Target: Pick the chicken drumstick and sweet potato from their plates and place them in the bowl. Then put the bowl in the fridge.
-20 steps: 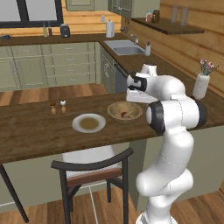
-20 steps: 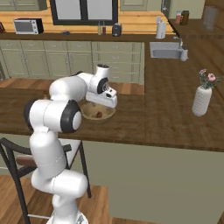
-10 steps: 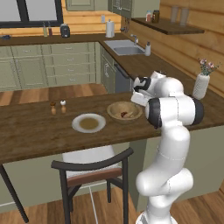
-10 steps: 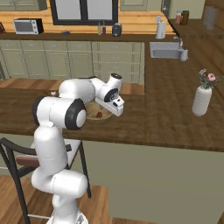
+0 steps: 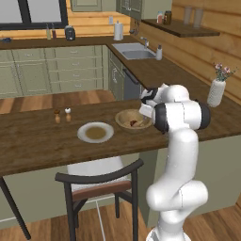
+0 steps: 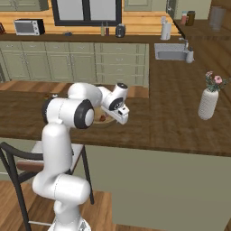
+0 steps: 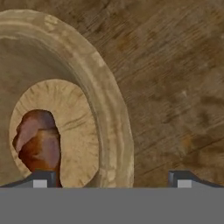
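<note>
The claw [image 7: 111, 177] is spread wide and holds nothing; its two dark tips are seen straddling the thick rim of the bowl [image 7: 114, 118], one tip over the bowl's inside, the other over the bare wooden table [image 7: 175, 87]. Inside the bowl, the dark reddish-brown chicken drumstick [image 7: 38, 142] is lying on the pale bottom. From the left base view, the bowl [image 5: 123, 122] is set on the table beside an empty white plate [image 5: 95, 132] with a tan-brown centre. Two small shakers [image 5: 62, 115] are placed further left.
</note>
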Robot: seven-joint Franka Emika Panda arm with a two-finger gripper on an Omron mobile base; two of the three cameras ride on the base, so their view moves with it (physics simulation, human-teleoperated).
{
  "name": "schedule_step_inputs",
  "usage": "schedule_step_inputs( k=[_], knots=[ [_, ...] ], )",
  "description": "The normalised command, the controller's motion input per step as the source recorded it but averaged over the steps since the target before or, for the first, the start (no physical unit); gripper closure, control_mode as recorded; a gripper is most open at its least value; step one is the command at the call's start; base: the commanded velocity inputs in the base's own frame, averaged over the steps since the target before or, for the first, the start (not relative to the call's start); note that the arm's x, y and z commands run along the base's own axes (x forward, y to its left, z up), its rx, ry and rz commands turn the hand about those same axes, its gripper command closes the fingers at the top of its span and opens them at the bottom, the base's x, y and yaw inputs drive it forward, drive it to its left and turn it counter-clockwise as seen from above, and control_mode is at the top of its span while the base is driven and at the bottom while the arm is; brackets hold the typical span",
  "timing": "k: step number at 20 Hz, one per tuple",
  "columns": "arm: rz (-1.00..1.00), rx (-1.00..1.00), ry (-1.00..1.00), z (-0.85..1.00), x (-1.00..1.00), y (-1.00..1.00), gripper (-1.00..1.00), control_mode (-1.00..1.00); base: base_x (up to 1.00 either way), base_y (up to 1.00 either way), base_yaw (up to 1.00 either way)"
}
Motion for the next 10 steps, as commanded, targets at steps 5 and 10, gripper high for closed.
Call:
schedule_step_inputs(
  k=[5, 10],
  knots=[
    [0.0, 0.0, 0.0, -0.31, 0.18, 0.12, -1.0, -1.0, 0.0, 0.0, 0.0],
    [0.0, 0.01, 0.0, -0.29, 0.11, 0.12, -1.0, -1.0, 0.0, 0.0, 0.0]
  ],
)
